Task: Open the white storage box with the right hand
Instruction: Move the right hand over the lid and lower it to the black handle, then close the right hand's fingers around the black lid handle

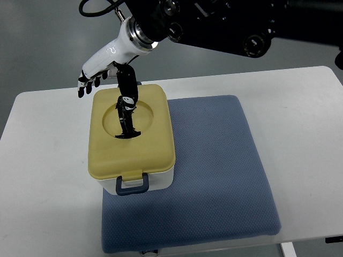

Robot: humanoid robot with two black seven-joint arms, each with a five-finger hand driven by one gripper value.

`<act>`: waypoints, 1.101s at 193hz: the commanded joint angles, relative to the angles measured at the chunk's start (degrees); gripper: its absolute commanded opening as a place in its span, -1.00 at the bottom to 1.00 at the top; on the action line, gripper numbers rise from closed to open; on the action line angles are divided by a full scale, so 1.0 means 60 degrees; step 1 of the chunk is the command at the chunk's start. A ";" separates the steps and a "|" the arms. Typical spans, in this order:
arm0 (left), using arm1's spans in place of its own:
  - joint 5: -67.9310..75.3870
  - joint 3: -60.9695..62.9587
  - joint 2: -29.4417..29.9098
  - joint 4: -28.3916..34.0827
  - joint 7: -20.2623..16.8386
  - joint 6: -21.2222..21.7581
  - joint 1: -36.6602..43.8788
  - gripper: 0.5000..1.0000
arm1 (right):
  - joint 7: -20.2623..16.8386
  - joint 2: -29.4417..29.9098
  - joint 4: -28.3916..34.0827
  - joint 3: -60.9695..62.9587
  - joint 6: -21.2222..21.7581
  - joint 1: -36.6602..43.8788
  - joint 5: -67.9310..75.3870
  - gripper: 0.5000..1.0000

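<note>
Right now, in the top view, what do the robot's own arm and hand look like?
Only the right arm shows: its upper part is black and bulky, with round joints. The forearm is a smooth white shell with a small grey mark and a silver ring. The right hand has white fingers with black tips. A black cable loops above the forearm.

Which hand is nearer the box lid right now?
Right. The right hand reaches over the lid's far-left corner, its thumb down in the round recess. The left hand isn't in view.
</note>
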 commanded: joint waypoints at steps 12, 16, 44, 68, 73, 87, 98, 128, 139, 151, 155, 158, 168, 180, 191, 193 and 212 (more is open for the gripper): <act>-0.0001 0.0000 0.0000 0.0015 -0.0001 0.0001 0.0000 1.00 | 0.0447 0.0093 0.0085 -0.0012 0.0000 -0.0172 -0.1078 0.67; -0.0001 0.0015 0.0000 0.0015 0.0014 0.0001 0.0000 1.00 | 0.0476 0.0108 0.0085 -0.0012 0.0000 -0.0216 -0.1210 0.67; -0.0001 0.0015 0.0000 0.0044 0.0014 0.0001 0.0000 1.00 | 0.0901 0.0123 0.0085 -0.0012 0.0000 -0.0465 -0.1897 0.67; -0.0001 0.0015 0.0000 0.0059 -0.0001 0.0001 0.0000 1.00 | 0.1209 0.0123 0.0070 -0.0012 0.0000 -0.0656 -0.2601 0.65; -0.0001 0.0015 0.0000 0.0044 -0.0001 0.0001 0.0000 1.00 | 0.1238 0.0123 0.0070 -0.0026 0.0000 -0.0685 -0.2703 0.65; -0.0001 0.0015 0.0000 0.0029 -0.0001 0.0001 0.0000 1.00 | 0.1267 0.0123 0.0041 -0.0041 -0.0047 -0.0831 -0.2908 0.65; -0.0001 0.0015 0.0000 0.0029 0.0014 0.0001 0.0015 1.00 | 0.1267 0.0123 0.0026 -0.0085 -0.0194 -0.0861 -0.3085 0.64; -0.0001 0.0015 0.0000 0.0015 -0.0001 0.0001 0.0015 1.00 | 0.1282 0.0123 -0.0018 -0.0187 -0.0809 -0.0934 -0.3275 0.56; -0.0001 0.0015 0.0000 0.0015 -0.0001 0.0001 0.0015 1.00 | 0.1282 0.0137 -0.0018 -0.0187 -0.0912 -0.0934 -0.3275 0.51; -0.0001 0.0015 0.0000 0.0000 -0.0001 0.0001 0.0015 1.00 | 0.1282 0.0137 -0.0018 -0.0187 -0.0985 -0.0963 -0.3275 0.47; -0.0001 0.0015 0.0000 0.0000 -0.0001 0.0001 0.0015 1.00 | 0.1282 0.0137 -0.0018 -0.0202 -0.1014 -0.0978 -0.3275 0.45; -0.0001 0.0015 0.0000 0.0000 -0.0001 0.0001 0.0015 1.00 | 0.1282 0.0137 -0.0018 -0.0202 -0.1043 -0.1007 -0.3275 0.42; -0.0001 0.0015 0.0000 -0.0015 -0.0001 0.0001 0.0015 1.00 | 0.1282 0.0152 -0.0032 -0.0202 -0.1131 -0.1022 -0.3290 0.36; -0.0001 0.0015 0.0000 0.0000 0.0014 0.0001 0.0015 1.00 | 0.1282 0.0152 -0.0032 -0.0261 -0.1249 -0.1022 -0.3290 0.31; -0.0001 0.0015 0.0000 0.0000 -0.0001 0.0001 0.0015 1.00 | 0.1297 0.0152 -0.0032 -0.0319 -0.1380 -0.1022 -0.3290 0.24; -0.0001 0.0015 0.0000 0.0000 -0.0001 0.0001 0.0015 1.00 | 0.1311 0.0152 -0.0032 -0.0334 -0.1410 -0.1022 -0.3290 0.24; -0.0001 0.0015 0.0000 0.0000 -0.0001 0.0001 0.0015 1.00 | 0.1458 0.0152 -0.0032 -0.0378 -0.1600 -0.1022 -0.3290 0.18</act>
